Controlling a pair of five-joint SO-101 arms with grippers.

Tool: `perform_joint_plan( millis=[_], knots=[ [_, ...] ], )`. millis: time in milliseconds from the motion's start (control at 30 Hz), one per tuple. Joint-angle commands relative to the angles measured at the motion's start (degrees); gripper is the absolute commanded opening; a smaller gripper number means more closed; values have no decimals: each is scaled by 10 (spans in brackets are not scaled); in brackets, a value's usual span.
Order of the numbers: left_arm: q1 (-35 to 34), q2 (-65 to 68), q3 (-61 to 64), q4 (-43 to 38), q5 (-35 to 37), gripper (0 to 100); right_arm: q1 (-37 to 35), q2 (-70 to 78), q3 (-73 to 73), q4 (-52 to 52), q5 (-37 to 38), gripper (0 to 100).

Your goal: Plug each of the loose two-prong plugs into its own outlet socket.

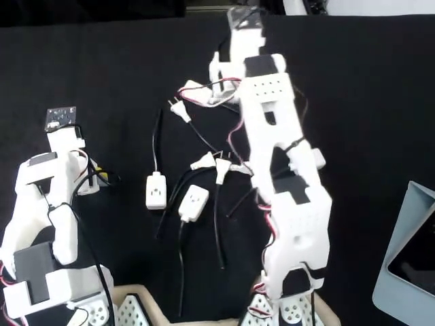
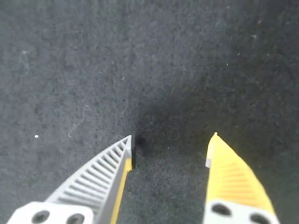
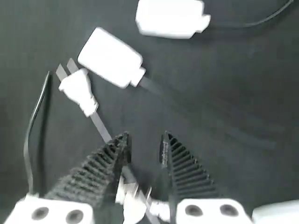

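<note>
Two white outlet sockets lie side by side mid-table, each on a black cord. Loose white two-prong plugs lie just behind them, and another plug lies farther back. In the right wrist view the sockets and one plug lie ahead of my right gripper. Its black fingers stand slightly apart, and a second plug lies low between them, not clamped. My left gripper is wide open over bare black cloth, at the table's left.
Black cords trail from the sockets and plugs toward the front edge. A bundle of red and white wires hangs from the right arm. A grey flat device stands at the right edge.
</note>
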Motion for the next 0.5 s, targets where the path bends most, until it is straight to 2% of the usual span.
perform_joint_plan(
  millis=[0,67,200,467],
  knots=[
    [-4,-18,-4,-11,4,256,-38,-46,-31,82,-4,100],
    [-4,-18,-4,-11,4,256,-56,-48,-31,120,26,100],
    [-4,-18,-4,-11,4,256,-81,-44,-30,170,167,100],
    [-4,-18,-4,-11,4,256,-88,-44,45,146,429,102]
  ],
)
